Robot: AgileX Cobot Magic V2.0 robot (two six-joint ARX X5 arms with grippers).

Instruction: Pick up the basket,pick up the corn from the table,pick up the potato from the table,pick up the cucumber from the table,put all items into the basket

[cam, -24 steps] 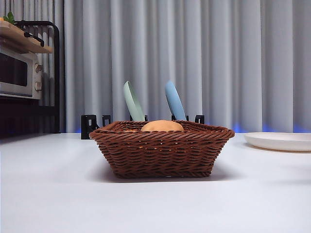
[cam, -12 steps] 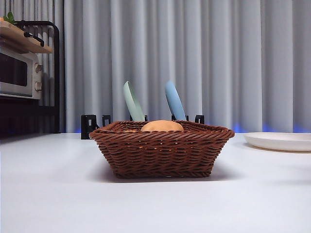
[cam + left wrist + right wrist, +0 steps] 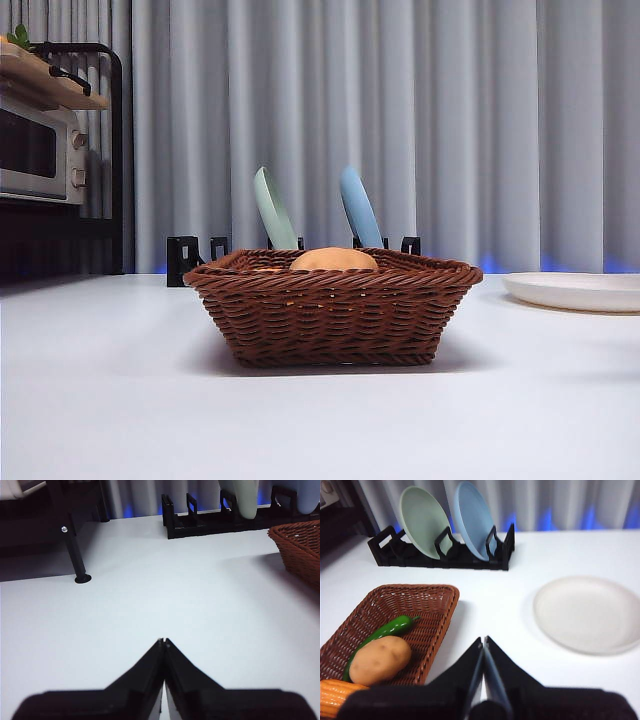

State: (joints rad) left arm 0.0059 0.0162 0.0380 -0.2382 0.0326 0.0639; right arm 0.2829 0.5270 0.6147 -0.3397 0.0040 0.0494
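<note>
Currently my left gripper point(image 3: 164, 641) has its jaws pressed together on nothing, hanging over bare table point(image 3: 150, 595). From that wrist, a black shelf leg point(image 3: 75, 550) stands far off on one side, and a corner of the basket point(image 3: 300, 547) shows at the opposite edge, well apart from the jaws.

Front view, left to right: microwave point(image 3: 35, 150) on a black shelf, then the basket point(image 3: 333, 315) mid-table, then a white plate point(image 3: 575, 290) flat on the table at the right. A black dish rack point(image 3: 195, 258) sits behind the basket with a green plate point(image 3: 273, 210) and a blue plate point(image 3: 358, 208) standing in it. The potato point(image 3: 333, 260) pokes above the braided rim.

My right gripper point(image 3: 483, 642) is also closed and empty, above the table between the basket and the white plate. Its wrist view looks into the basket: the corn point(image 3: 335, 697), the potato and the cucumber point(image 3: 382, 632) all lie inside. The cucumber lies along the floor, the potato is right beside it, and the corn is at the near corner.
</note>
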